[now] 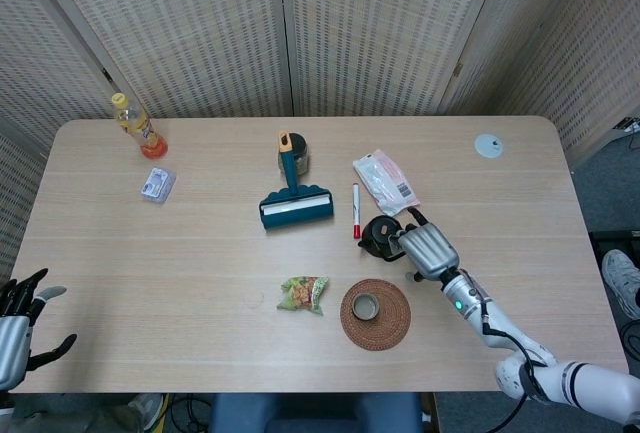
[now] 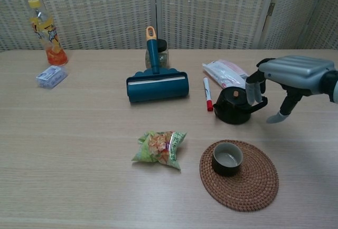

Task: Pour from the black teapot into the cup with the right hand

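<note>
The black teapot (image 2: 234,106) (image 1: 377,235) stands upright on the table, its handle pointing right. My right hand (image 2: 285,80) (image 1: 426,249) hovers at that handle, fingers hanging down over it and the thumb spread off to the right; nothing is gripped. The dark cup (image 2: 227,158) (image 1: 365,306) sits on a round woven coaster (image 2: 256,186) (image 1: 393,326) just in front of the teapot. My left hand (image 1: 18,325) rests open at the table's near left corner, seen only in the head view.
A red marker (image 2: 207,93) and a pink packet (image 2: 228,73) lie behind the teapot. A teal lint roller (image 2: 156,83), a green snack bag (image 2: 159,148), an orange drink bottle (image 2: 45,34), a small clear packet (image 2: 50,75) and a white disc (image 1: 488,145) are spread around.
</note>
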### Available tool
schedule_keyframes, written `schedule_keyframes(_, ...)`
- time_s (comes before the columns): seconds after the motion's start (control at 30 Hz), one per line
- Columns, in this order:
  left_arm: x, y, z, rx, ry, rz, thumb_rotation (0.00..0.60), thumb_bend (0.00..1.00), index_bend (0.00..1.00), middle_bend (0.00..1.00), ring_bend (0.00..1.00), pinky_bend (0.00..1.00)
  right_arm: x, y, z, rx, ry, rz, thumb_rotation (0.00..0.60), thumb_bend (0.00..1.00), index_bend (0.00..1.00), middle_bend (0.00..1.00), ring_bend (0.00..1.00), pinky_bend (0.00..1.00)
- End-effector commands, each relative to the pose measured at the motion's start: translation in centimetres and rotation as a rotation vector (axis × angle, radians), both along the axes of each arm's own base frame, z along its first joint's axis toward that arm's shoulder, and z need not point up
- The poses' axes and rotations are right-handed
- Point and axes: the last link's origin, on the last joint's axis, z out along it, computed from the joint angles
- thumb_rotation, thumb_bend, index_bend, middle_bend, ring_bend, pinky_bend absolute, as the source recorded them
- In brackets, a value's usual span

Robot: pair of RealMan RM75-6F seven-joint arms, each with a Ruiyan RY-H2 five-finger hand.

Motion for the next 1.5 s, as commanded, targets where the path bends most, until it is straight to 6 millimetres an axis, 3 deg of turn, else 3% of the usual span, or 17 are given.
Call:
schedule_keyframes(0.03,0.0,0.0,0.0,0.001,0.0,0.001,0.6,0.18,0.28,0.09,0.12,0.04,0.0,0.0,-0.2,0.0,0.008,0.003,0.6,0.0,0.47,0.47,0.37,0.06)
schedule_keyframes(0.67,-0.3,-0.1,0.0,0.0,-0.003,0.007,0.6,0.18,0.28,0.09,0.12,0.04,0.5,-0.5,-1.0,-0.018,0.008,-0.004,0.599,0.0,0.48,0.48,0.37,0.0)
schedule_keyframes(0.77,-0.3,-0.1,0.0,0.0,-0.004,0.008,0.6,0.18,0.28,0.09,0.12,0.04,0.7,-0.5,-1.1,-0.019,0.004,-0.002,0.567,0.0,0.49,0.49,0.37,0.0)
schedule_keyframes(1.0,-0.5,-0.1,0.0,0.0,-0.006,0.011,0.6,0.18,0.28,0.09,0.12,0.04,0.6,-0.6,-1.2,-0.022,0.021,0.001,0.397,0.0,0.5,0.5,0.37,0.0)
schedule_keyframes(1.5,-0.7,-0.2,0.0,0.002,-0.008,0.014,0.6,0.18,0.28,0.09,0.12,0.04,0.6,-0.9,-1.9,-0.03,0.06,0.019,0.387,0.0,0.54,0.52,0.37,0.0)
